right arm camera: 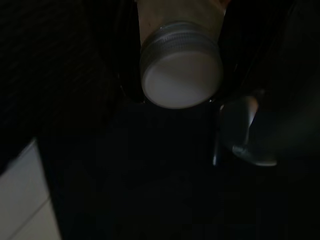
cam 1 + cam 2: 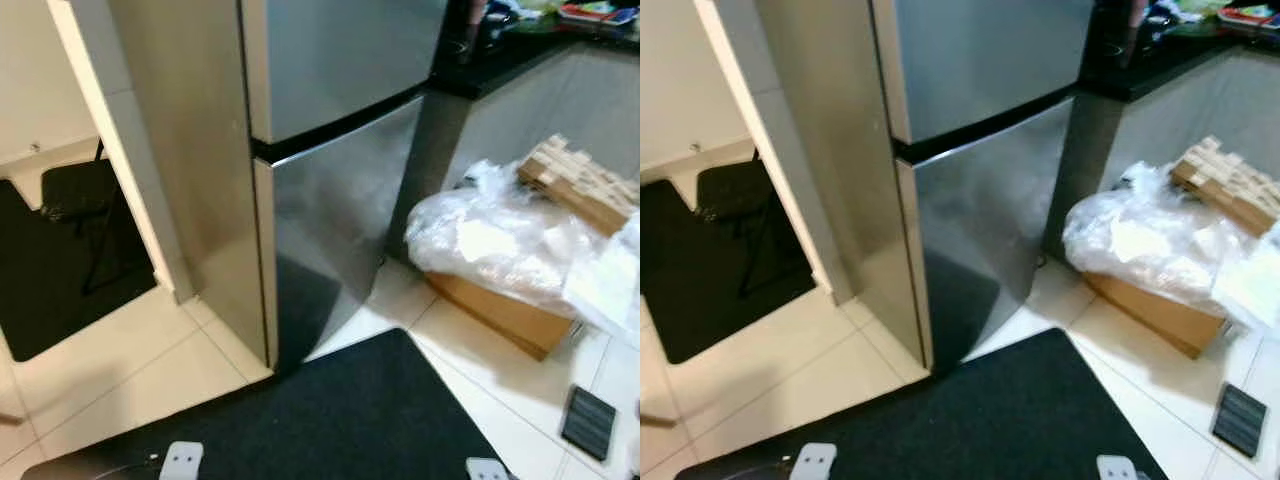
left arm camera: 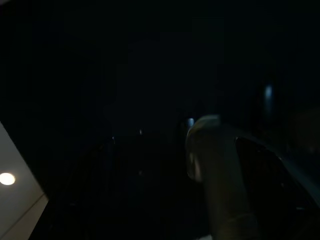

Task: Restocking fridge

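Steel fridge (image 2: 330, 160), both doors closed, fills the upper centre. A black mat (image 2: 330, 420) lies on the floor at bottom centre, and a plastic-covered cardboard box (image 2: 500, 310) sits at right. My right gripper (image 1: 181, 60) is clenched around a bottle (image 1: 181, 75), cap facing the wrist camera. My left gripper's state I cannot tell.

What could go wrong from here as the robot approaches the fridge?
The fridge doors are both closed while the right gripper holds a white-capped bottle, so opening a door falls to the other arm. The black mat edge and the cardboard box under plastic bags could trip a step.
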`<state>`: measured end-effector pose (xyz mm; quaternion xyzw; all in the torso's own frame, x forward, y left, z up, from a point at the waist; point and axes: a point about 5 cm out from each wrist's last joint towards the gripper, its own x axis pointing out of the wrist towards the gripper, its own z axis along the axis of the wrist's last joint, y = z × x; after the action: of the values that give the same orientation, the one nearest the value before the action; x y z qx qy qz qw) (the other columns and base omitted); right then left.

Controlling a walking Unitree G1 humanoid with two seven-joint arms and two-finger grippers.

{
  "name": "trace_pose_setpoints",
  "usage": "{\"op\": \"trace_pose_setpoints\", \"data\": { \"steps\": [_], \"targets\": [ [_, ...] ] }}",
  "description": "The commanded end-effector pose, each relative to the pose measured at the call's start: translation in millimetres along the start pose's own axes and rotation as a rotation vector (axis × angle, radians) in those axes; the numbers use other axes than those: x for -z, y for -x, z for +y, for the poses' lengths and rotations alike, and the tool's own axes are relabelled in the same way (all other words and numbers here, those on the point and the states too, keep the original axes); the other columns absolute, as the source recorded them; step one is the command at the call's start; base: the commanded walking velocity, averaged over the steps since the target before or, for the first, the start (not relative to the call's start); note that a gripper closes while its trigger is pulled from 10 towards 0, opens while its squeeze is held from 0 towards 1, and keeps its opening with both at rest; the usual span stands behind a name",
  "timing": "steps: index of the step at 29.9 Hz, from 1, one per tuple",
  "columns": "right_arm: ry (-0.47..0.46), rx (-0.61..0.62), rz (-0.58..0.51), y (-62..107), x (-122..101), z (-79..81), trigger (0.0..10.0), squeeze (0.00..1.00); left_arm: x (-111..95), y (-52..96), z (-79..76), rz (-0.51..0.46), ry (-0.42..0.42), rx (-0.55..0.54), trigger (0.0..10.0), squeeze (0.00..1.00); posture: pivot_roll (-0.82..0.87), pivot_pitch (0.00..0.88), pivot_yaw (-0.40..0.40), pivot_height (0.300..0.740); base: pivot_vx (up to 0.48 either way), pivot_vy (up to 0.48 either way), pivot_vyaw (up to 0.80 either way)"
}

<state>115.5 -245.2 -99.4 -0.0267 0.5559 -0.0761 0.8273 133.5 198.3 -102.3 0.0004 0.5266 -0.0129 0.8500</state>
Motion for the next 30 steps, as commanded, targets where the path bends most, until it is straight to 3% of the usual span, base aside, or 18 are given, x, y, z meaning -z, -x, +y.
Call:
{"op": "trace_pose_setpoints", "data": {
  "steps": [1, 13, 18, 30],
  "targets": [
    [-0.010, -0.012, -0.009, -0.6, -1.3, 5.7, 10.0, 0.00, 6.9, 1.5, 3.8, 0.026, -0.008, -0.008, 10.0, 0.00, 0.06, 0.000, -0.008, 0.740, 0.300, 0.000, 0.00],
    [-0.006, -0.007, -0.013, -0.6, -2.8, 4.2, 10.0, 0.00, 4.6, 1.3, 4.4, 0.019, -0.011, -0.007, 10.0, 0.00, 0.06, 0.000, -0.006, 0.740, 0.307, 0.000, -0.13],
    [-0.010, -0.007, -0.012, -0.5, -2.4, 4.1, 10.0, 0.00, 4.0, 1.3, 5.2, 0.014, -0.003, -0.016, 10.0, 0.00, 0.06, 0.000, -0.005, 0.740, 0.000, 0.000, -0.79],
    [-0.023, -0.010, -0.019, -0.5, -2.2, 4.7, 10.0, 0.00, 3.7, 1.4, 5.0, 0.011, -0.009, -0.006, 10.0, 0.00, 0.06, 0.000, -0.007, 0.740, 0.000, 0.000, 0.00]
  ]
}}
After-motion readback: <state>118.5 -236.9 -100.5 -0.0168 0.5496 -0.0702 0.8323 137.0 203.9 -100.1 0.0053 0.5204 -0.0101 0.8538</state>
